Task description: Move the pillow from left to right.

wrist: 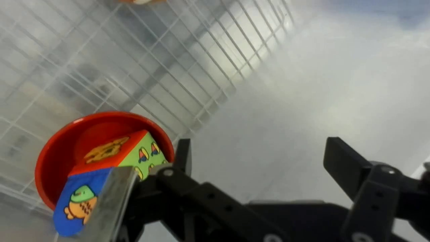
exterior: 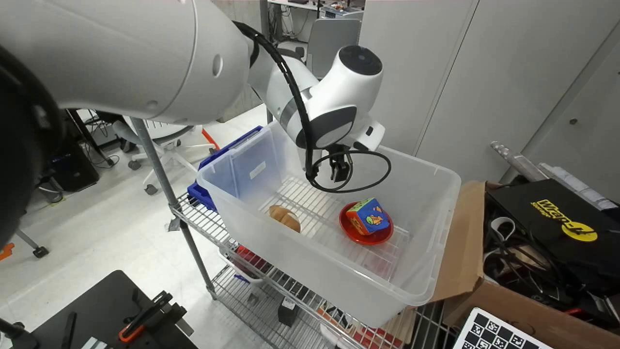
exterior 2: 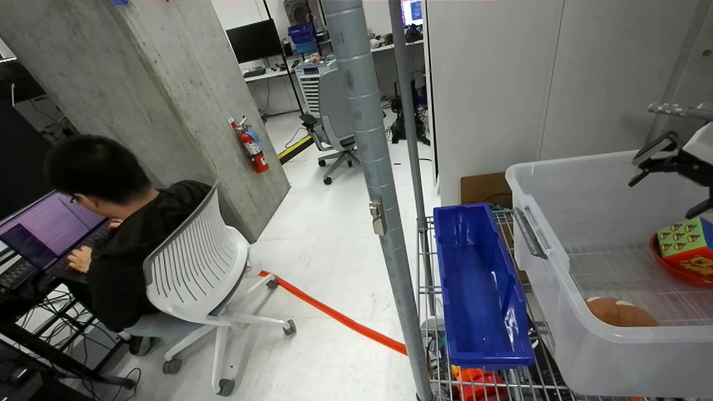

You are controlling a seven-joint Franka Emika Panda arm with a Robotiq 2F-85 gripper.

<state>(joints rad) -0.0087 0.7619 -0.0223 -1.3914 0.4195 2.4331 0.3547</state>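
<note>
The pillow (exterior: pixel 285 218) is a small tan-orange cushion with pale patches. It lies on the floor of the translucent plastic bin (exterior: pixel 310 264), at the left in an exterior view. It also lies near the bin's front corner in an exterior view (exterior 2: pixel 621 312), partly hidden by the rim. In the wrist view only a sliver of the pillow (wrist: pixel 147 1) shows at the top edge. My gripper (wrist: pixel 257 144) is open with nothing between its fingers. It hangs above the bin floor near the back wall, apart from the pillow, in both exterior views (exterior: pixel 340 170) (exterior 2: pixel 663 192).
A red bowl (exterior: pixel 349 231) holding a colourful picture cube (exterior: pixel 370 215) stands on the bin floor right of the pillow. A blue tray (exterior 2: pixel 482 289) is beside the bin on the wire shelf. A cardboard box (exterior: pixel 462 237) stands on the bin's other side. A cable loop hangs from the wrist.
</note>
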